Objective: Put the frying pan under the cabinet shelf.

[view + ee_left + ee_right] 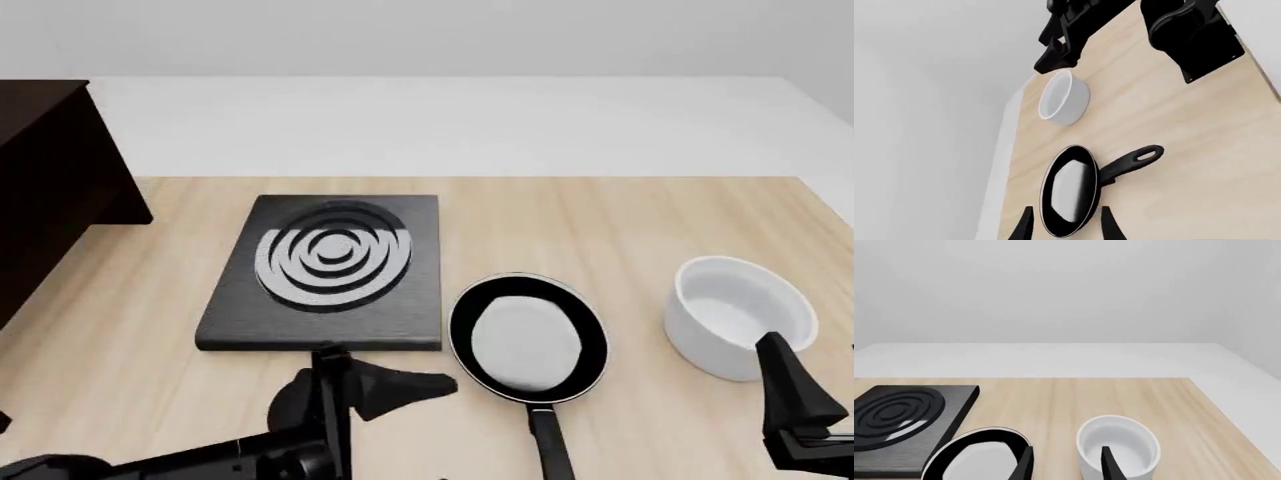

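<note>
- The frying pan (529, 338) is round, shallow and black, with a pale grey inside; it lies flat just right of the stove plate (327, 272), its handle cut off by the front view's edge.
- The white bowl (738, 316) stands further right.
- The cabinet (47, 190), far left of the plate, is cropped.
- The left gripper (1064, 227) is spread, holding nothing, and the right gripper (1064, 464) likewise.

Light wooden table (667, 215), pale grain running left to right in front view. Lying on it: flat black stove plate (324, 273) with grey rings, left of centre; frying pan (529, 336) just beside plate's right edge, handle pointing toward near edge; white bowl (738, 316) further right, apart from pan. Dark cabinet shelf (47, 190) at far left, apparently standing on tabletop, base cut off by frame.
</note>
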